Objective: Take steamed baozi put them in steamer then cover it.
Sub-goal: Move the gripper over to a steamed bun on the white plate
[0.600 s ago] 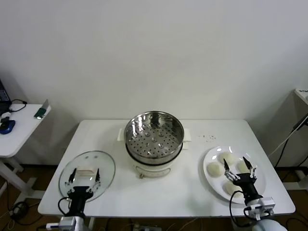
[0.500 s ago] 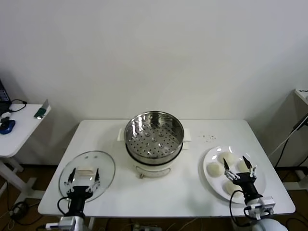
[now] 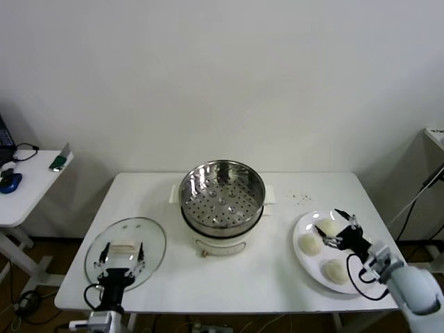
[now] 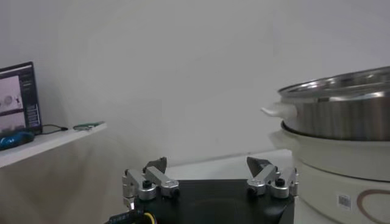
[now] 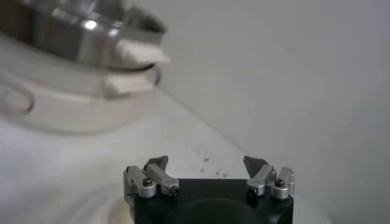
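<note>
Steamer point(image 3: 222, 201): one, uncovered at the worktop's point(image 3: 236, 274) centre toward the far edge, basket bare, ready for loading.
Steamed baozi point(image 3: 326, 229): four, on one white plate point(image 3: 304, 260) near the right edge.
Glass lid point(image 3: 126, 250): one, set aside by the near-left corner, likely for covering last.
Right gripper point(image 3: 338, 232): over the plate's buns, fingers apart, holding nothing.
Left gripper point(image 3: 119, 258): parked over the lid, fingers apart.

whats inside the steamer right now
Nothing: the steamer shows only its bare perforated floor with a small centre knob. The buns are on the plate, lid off. Anything below that floor is hidden.
</note>
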Action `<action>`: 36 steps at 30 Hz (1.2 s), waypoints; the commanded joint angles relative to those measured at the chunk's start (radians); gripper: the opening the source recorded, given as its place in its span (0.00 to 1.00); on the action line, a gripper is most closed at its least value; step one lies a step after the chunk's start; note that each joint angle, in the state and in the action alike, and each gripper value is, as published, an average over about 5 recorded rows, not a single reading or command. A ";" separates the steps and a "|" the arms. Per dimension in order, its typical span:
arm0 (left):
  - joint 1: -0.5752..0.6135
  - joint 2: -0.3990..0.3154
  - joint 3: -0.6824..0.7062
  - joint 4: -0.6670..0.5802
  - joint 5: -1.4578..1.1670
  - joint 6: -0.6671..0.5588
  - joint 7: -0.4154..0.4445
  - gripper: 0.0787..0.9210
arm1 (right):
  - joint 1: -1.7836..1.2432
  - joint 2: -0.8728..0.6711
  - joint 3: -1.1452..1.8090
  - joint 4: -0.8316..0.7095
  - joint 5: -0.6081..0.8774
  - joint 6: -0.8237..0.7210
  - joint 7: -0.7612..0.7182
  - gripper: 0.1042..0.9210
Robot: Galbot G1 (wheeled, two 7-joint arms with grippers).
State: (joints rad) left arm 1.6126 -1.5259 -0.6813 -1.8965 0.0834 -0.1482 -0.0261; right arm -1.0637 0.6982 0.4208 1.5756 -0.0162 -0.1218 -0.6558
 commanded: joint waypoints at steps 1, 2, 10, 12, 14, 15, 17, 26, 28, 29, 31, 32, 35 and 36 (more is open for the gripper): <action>-0.012 0.006 0.000 0.016 0.019 0.028 -0.047 0.88 | 0.520 -0.272 -0.464 -0.227 -0.201 -0.018 -0.374 0.88; -0.013 0.008 -0.001 0.016 0.019 0.029 -0.047 0.88 | 0.581 -0.276 -0.538 -0.244 -0.195 -0.019 -0.382 0.88; -0.015 0.026 -0.008 0.003 0.024 0.054 -0.050 0.88 | 1.074 -0.234 -1.143 -0.380 -0.076 -0.037 -0.425 0.88; -0.020 0.026 -0.009 0.006 0.025 0.058 -0.051 0.88 | 1.152 -0.193 -1.252 -0.417 -0.054 -0.037 -0.432 0.88; -0.027 0.022 -0.007 0.009 0.027 0.062 -0.052 0.88 | 1.202 -0.143 -1.325 -0.454 -0.041 -0.038 -0.437 0.88; -0.030 0.021 -0.006 0.011 0.028 0.064 -0.052 0.88 | 1.218 -0.122 -1.351 -0.473 -0.039 -0.038 -0.438 0.88; -0.035 0.020 -0.006 0.011 0.031 0.067 -0.052 0.88 | 1.243 -0.074 -1.394 -0.512 -0.036 -0.037 -0.441 0.88; -0.038 0.030 -0.025 0.016 0.024 0.074 -0.056 0.88 | 1.251 0.047 -1.473 -0.606 0.001 -0.040 -0.440 0.88; -0.037 0.031 -0.028 0.018 0.023 0.074 -0.058 0.88 | 1.240 0.052 -1.481 -0.607 0.014 -0.043 -0.439 0.88; -0.037 0.031 -0.029 0.020 0.022 0.074 -0.058 0.88 | 1.234 0.055 -1.482 -0.609 0.016 -0.044 -0.438 0.88; -0.037 0.033 -0.029 0.023 0.022 0.073 -0.059 0.88 | 1.221 0.062 -1.473 -0.620 0.012 -0.044 -0.436 0.88; -0.037 0.033 -0.029 0.025 0.022 0.073 -0.060 0.88 | 1.215 0.067 -1.468 -0.628 0.008 -0.043 -0.435 0.88; -0.037 0.034 -0.029 0.028 0.023 0.073 -0.060 0.88 | 1.203 0.081 -1.463 -0.646 0.000 -0.041 -0.433 0.88; -0.037 0.034 -0.030 0.029 0.023 0.073 -0.060 0.88 | 1.197 0.085 -1.461 -0.651 -0.002 -0.040 -0.433 0.88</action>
State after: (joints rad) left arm 1.5772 -1.4931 -0.7083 -1.8712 0.1049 -0.0775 -0.0841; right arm 0.0854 0.7332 -0.9508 0.9939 -0.0262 -0.1601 -1.0728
